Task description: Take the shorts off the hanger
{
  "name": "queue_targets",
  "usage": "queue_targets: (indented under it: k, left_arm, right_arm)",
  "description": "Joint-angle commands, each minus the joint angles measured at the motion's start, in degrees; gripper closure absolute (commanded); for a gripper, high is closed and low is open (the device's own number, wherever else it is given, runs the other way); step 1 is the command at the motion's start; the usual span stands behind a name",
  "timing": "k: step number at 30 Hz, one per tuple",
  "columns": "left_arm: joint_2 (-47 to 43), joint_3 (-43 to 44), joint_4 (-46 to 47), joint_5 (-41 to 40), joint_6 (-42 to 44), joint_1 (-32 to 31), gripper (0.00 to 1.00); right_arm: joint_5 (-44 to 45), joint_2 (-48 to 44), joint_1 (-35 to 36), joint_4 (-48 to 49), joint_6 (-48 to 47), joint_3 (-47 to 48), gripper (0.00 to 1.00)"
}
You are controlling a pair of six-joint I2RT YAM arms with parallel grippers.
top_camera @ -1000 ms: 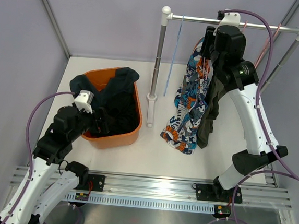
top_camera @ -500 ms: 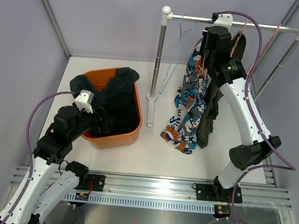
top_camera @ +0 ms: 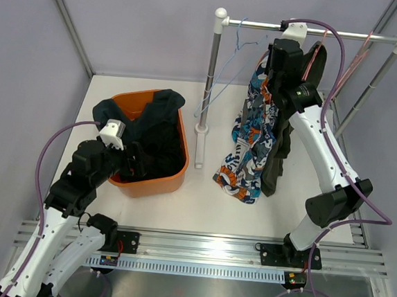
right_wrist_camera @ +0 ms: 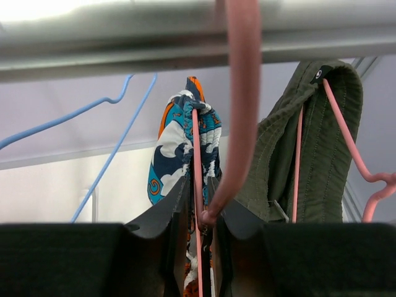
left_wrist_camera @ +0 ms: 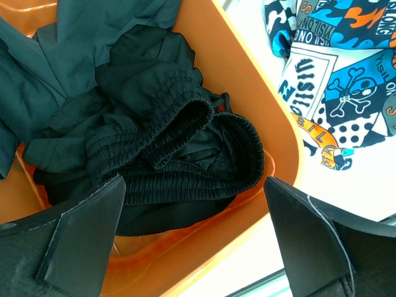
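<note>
The blue-white-orange patterned shorts (top_camera: 251, 143) and the olive green shorts (top_camera: 275, 162) hang from pink hangers on the rail (top_camera: 361, 36). My right gripper (top_camera: 280, 55) is up at the rail. In the right wrist view its jaws (right_wrist_camera: 201, 198) are closed to a narrow gap on the pink hanger (right_wrist_camera: 197, 161) that carries the patterned shorts (right_wrist_camera: 176, 154). The olive shorts (right_wrist_camera: 322, 154) hang just to the right. My left gripper (left_wrist_camera: 195, 235) hovers wide open over the black shorts (left_wrist_camera: 167, 142) and navy shorts (left_wrist_camera: 74, 49), which lie in the orange basket (left_wrist_camera: 272, 124).
An empty blue hanger (top_camera: 222, 81) hangs tilted at the rail's left end, by the upright post (top_camera: 207, 87). The orange basket (top_camera: 147, 182) stands at the left of the white table. Grey walls close in the back and sides.
My right gripper shifted left along the rail and its jaws closed in on the pink hanger. The empty blue hanger swung out to the left. The left arm stayed still.
</note>
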Motion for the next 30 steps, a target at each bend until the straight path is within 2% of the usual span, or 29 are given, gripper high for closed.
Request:
queue_targets:
  k: [1, 7, 13, 24, 30]
  left_arm:
    - [0.45, -0.32, 1.31, -0.62, 0.87, -0.4, 0.01]
    - [0.62, -0.32, 1.31, -0.71, 0.87, -0.49, 0.01]
    - [0.54, -0.32, 1.22, -0.62, 0.78, -0.58, 0.01]
    - [0.62, -0.32, 1.4, -0.71, 0.78, -0.75, 0.01]
    - [1.06, -0.06, 1.4, -0.44, 0.87, -0.75, 0.01]
  right_arm:
    - [2.85, -2.73, -0.34, 4.64, -1.52, -0.23, 0.77]
    - [2.94, -5.1, -0.34, 8.33, -1.6, -3.48, 0.76]
    - [3.12, -4.31, -0.34, 7.19, -1.52, -1.99, 0.77]
    - [1.89, -3.52, -0.34, 3.68, -2.84, 1.17, 1.0]
    - [0.05, -5.71, -0.25, -0.53, -2.31, 6.44, 1.0]
